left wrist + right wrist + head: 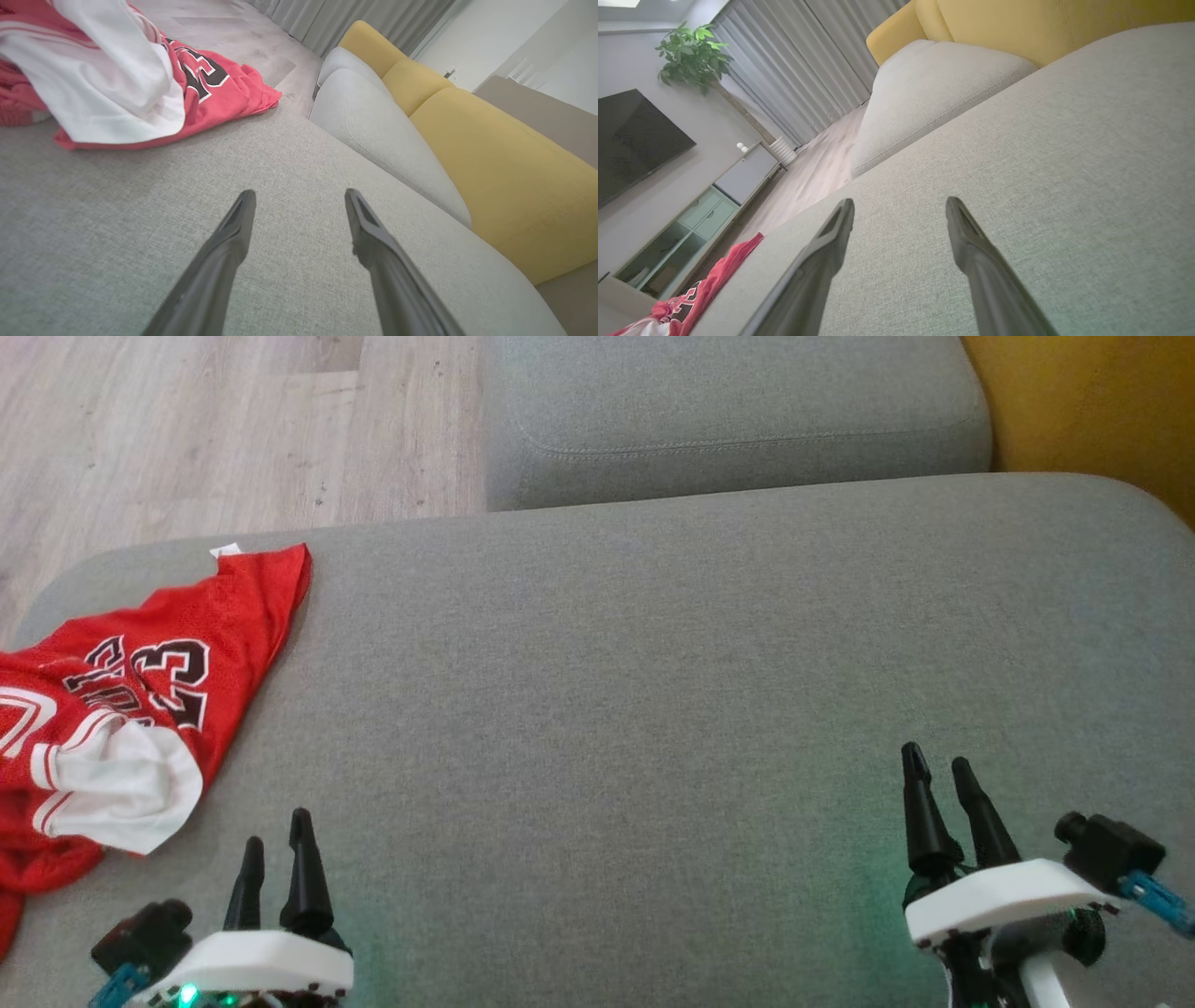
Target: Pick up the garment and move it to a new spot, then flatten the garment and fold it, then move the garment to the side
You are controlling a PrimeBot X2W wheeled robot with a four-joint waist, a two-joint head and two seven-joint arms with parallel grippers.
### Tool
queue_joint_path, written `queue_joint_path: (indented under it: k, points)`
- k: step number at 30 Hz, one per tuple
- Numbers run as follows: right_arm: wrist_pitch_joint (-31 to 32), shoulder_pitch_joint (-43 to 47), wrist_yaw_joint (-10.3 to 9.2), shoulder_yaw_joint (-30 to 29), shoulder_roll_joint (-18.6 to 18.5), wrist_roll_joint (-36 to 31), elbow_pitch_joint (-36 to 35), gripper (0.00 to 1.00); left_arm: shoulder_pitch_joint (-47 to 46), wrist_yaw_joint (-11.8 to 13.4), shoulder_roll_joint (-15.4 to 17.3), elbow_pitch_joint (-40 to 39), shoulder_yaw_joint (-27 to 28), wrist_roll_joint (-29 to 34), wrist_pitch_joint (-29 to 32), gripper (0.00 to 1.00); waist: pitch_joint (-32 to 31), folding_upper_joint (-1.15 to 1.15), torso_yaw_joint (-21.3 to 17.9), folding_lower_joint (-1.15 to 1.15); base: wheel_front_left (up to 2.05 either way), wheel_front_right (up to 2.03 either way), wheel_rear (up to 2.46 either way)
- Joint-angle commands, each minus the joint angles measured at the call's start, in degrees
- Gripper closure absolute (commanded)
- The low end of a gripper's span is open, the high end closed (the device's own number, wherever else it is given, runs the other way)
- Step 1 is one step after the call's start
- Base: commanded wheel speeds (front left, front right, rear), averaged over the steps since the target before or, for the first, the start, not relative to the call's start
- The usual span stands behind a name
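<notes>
At the left edge of the grey sofa seat, the red garment lies crumpled. One hem corner reaches the seat's far edge, a white inside patch is turned out toward the near side, and its left part runs out of the head view. Your left pincer hovers at the near edge, just beside the cloth, its two fingers spread wide and holding nothing. Your right pincer sits toward the near right corner, well apart from the garment, equally wide open and empty. You look to be at the very first step: the pick-up has not begun, and nothing is flattened or folded. The next move likely calls for you to carry the left pincer left and forward over the bunched fabric, lower it onto a raised fold, and close on enough cloth to lift. The broad bare middle of the seat looks the natural new spot.
</notes>
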Motion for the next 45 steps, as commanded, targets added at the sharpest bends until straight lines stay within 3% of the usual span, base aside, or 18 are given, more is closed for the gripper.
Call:
queue_joint_path:
  k: [1, 17, 45]
  points:
    - [-0.85, -2.95, -0.03, 1.16, -1.07, -1.99, -1.72, 0.0, -2.53, 0.46, 1.32, -1.61, 0.89, 1.93, -0.81, 0.0, -0.02, 0.0, -0.01, 0.0, 0.0, 0.0, 0.0]
    - [-3.56, -2.77, -0.03, 2.21, -0.69, -13.57, -1.6, 0.0, -2.3, 1.43, 2.32, -1.46, 0.67, 13.52, -3.5, 0.0, 0.06, 0.0, 0.35, 0.0, 0.0, 0.0, 0.0]
    - [-8.12, -1.93, -0.04, 1.61, 0.07, -28.09, -0.16, 0.0, -2.59, 1.97, 3.16, 0.64, 1.84, 30.7, -8.04, 0.0, -0.05, 0.0, 0.36, 0.0, 0.0, 0.0, 0.0]
